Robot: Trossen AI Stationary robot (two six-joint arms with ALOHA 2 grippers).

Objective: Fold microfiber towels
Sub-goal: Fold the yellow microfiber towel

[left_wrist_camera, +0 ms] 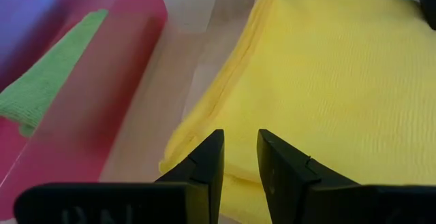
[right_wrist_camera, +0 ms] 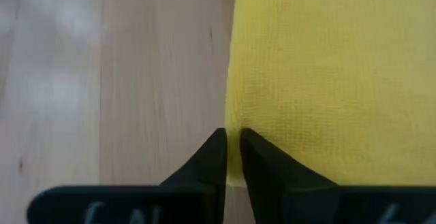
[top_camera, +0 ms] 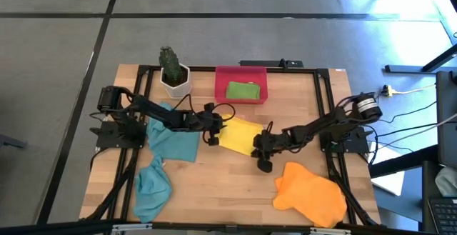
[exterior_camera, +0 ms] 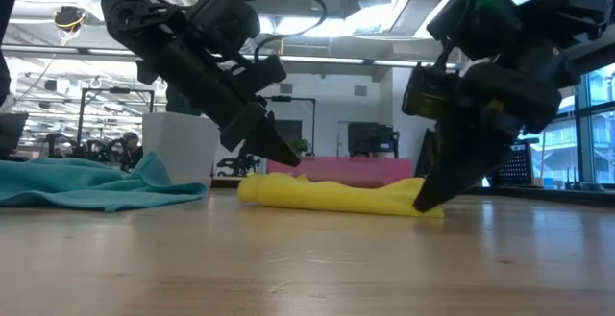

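A yellow microfiber towel point(top_camera: 239, 135) lies folded and flat on the table's middle. My left gripper point(top_camera: 213, 136) is at its left end and my right gripper point(top_camera: 261, 149) at its near right corner, neither shut on it. Two teal towels lie crumpled at the left, one point(top_camera: 173, 139) under my left arm and one point(top_camera: 152, 185) nearer the front edge. An orange towel point(top_camera: 310, 192) lies bunched at the near right. A green towel point(top_camera: 243, 90) lies in the red tray point(top_camera: 221, 85). My left gripper is part open just above the yellow towel's left edge point(left_wrist_camera: 235, 139), close to a corner. Stacked layers show along that edge. The fingers slant down from the table's left. The towel lies on the table. My right gripper has the towel's near right corner point(right_wrist_camera: 233, 142) between its almost closed fingers, right at the cloth's edge. The fingers slant down from the table's right, tips at the tabletop point(exterior_camera: 428, 201). The towel lies flat on the wood.
A cactus in a white pot point(top_camera: 174, 76) stands at the far left beside the red tray. A black frame point(top_camera: 325, 113) runs round the tabletop. Bare wood point(top_camera: 221, 192) shows in front of the yellow towel.
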